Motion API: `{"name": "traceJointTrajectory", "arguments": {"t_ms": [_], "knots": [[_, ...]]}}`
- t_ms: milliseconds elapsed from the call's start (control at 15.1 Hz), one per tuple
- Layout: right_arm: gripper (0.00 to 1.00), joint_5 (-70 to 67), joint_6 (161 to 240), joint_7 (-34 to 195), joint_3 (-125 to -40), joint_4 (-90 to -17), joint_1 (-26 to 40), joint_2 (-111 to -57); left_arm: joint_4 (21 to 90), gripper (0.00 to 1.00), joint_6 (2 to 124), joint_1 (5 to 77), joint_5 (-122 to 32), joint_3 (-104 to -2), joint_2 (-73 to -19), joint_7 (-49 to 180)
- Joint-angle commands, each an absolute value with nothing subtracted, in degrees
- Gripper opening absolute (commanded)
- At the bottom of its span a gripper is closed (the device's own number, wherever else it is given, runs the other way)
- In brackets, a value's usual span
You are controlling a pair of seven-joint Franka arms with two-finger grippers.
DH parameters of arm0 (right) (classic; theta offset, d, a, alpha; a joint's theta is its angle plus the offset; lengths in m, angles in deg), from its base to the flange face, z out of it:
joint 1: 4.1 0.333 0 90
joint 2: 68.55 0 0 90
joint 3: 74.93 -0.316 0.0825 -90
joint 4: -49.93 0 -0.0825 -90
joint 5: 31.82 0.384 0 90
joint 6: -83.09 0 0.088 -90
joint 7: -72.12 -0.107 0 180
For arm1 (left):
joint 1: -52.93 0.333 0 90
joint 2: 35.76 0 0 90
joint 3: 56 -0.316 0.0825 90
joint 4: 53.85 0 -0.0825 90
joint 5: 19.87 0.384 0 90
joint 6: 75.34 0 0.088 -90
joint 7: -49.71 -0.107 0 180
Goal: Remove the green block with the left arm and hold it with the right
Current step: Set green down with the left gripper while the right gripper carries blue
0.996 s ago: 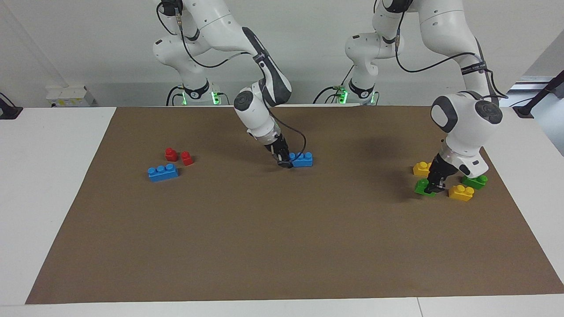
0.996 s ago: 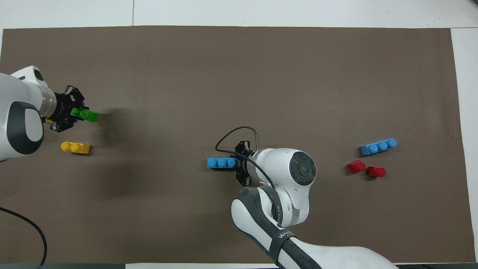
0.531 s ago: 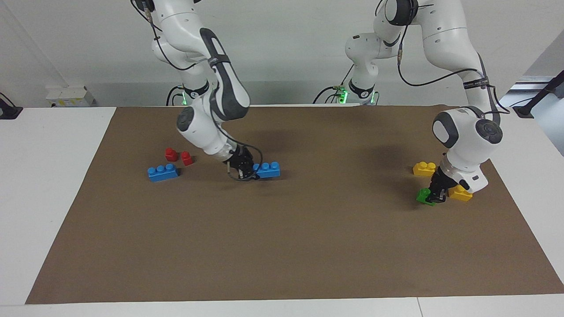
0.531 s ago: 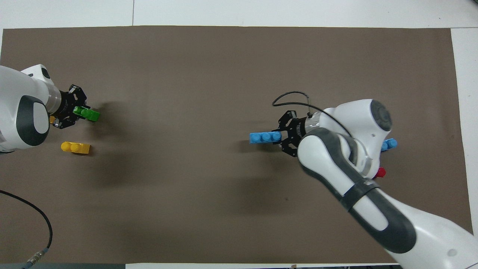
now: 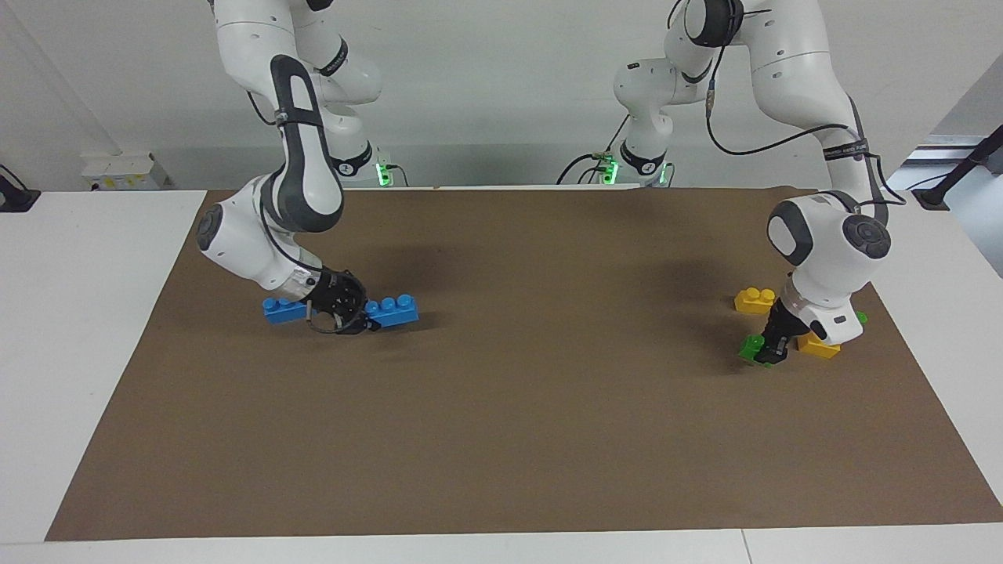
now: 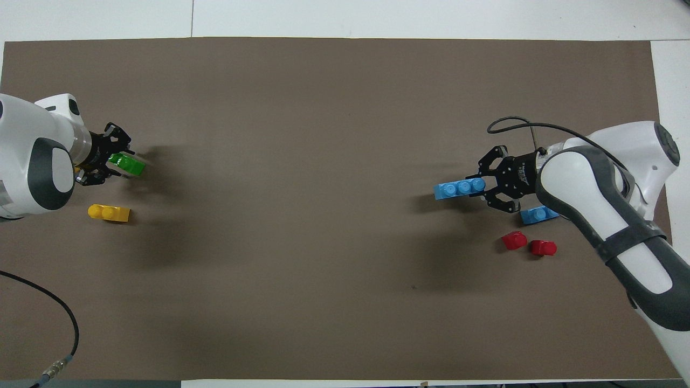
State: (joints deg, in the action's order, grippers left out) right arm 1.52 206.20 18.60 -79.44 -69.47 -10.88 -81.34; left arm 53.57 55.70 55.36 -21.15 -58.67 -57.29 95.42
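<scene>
Black left gripper (image 5: 765, 350) sits touching the small bright green plastic two-stud block (image 5: 750, 345), mid-height on the facing frame's right side. Whether it is spread or pinching, I cannot tell. Block's long axis runs straight out from its tips. Right gripper (image 5: 354, 315), well apart, pinches a long blue plastic three-stud brick (image 5: 393, 309).

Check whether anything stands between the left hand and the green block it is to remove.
Nothing visible does. The left hand is right at the small bright green two-stud plastic brick. A yellow two-stud plastic brick lies nearer to the robots, apart from both.
</scene>
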Motion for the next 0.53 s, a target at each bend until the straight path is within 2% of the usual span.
{"name": "traceJointTrajectory", "arguments": {"t_ms": [0,465], "knots": [[0.00,-1.4,204.9,25.6,-80.3,-69.1,-15.9,-82.6,52.7,1.00,54.0,56.0,-20.4,-58.3,-55.7,91.9],[0.00,-1.5,205.6,27.6,-80.3,-69.0,-18.7,-83.8,53.0,1.00,45.4,54.6,-20.4,-58.2,-47.6,78.4]]}}
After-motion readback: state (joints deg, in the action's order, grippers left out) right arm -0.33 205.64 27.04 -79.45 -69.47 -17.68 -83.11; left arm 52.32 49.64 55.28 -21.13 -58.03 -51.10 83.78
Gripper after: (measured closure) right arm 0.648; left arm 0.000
